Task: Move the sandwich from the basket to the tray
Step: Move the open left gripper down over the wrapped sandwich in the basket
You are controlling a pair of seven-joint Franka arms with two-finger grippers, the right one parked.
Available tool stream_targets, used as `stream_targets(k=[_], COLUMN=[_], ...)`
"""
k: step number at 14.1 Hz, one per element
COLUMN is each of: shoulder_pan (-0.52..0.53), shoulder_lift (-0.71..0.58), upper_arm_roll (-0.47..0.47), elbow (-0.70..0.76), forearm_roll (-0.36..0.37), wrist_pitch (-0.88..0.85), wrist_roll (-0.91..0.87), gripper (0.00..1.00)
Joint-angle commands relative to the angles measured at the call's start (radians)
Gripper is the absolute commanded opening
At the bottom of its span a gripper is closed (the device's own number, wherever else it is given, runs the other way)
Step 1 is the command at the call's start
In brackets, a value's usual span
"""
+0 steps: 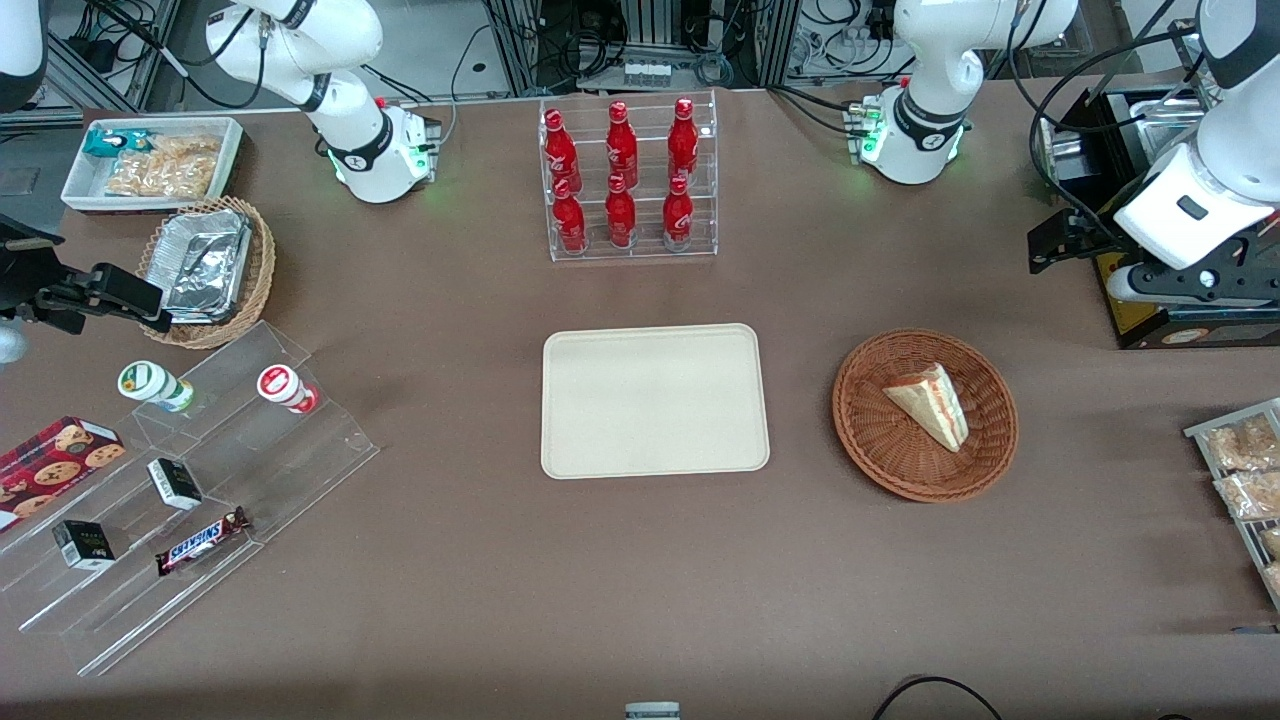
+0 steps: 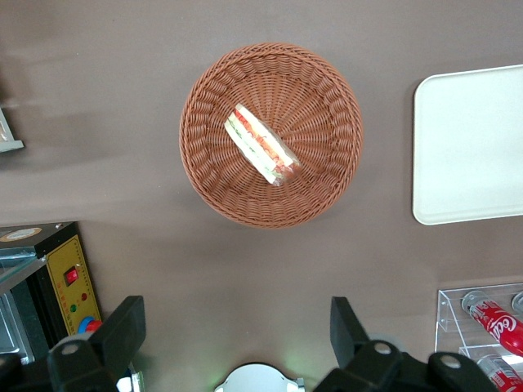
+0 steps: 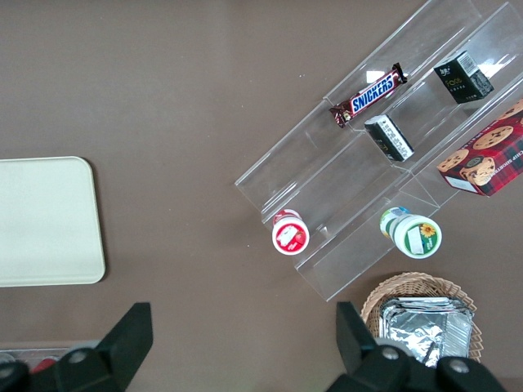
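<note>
The sandwich point(image 1: 930, 404) is lying in the round basket point(image 1: 925, 470), which is sitting on the brown bench point(image 1: 640, 590) beside the tray point(image 1: 655, 400), toward the working arm's end. The front view is showing only the pale bread and a thin stripe of filling, but the left wrist view is looking straight down on the sandwich point(image 2: 260, 144) and showing its cut edge, with red and light layers running along it. That view is also showing the gripper point(image 2: 237, 331) hanging high above the bench with its two dark fingers point(image 2: 122, 331) spread wide and nothing between them; in the front view the gripper point(image 1: 1065, 240) is sitting farther from the camera than the basket. The basket point(image 2: 327, 90) is made of reddish-brown woven wicker with bumpy rings. The tray point(image 2: 466, 147) is flat, smooth and cream, with rounded corners and a low rim, and it is bare. Only the front view is showing the whole clear plastic rack point(image 1: 630, 180) holding six shiny red bottles.
</note>
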Motion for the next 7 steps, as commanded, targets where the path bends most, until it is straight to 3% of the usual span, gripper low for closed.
stream_targets(k=[1,7], shoulder_pan=[-0.004,-0.013], shoulder_lift=[0.002,0.044], upper_arm_roll=[0.001,-0.002], elbow=[0.000,-0.129], forearm_roll=[-0.007,-0.002], wrist_pitch=[-0.009,0.087], wrist_roll=[-0.014,-0.014], gripper=[1.00,1.00])
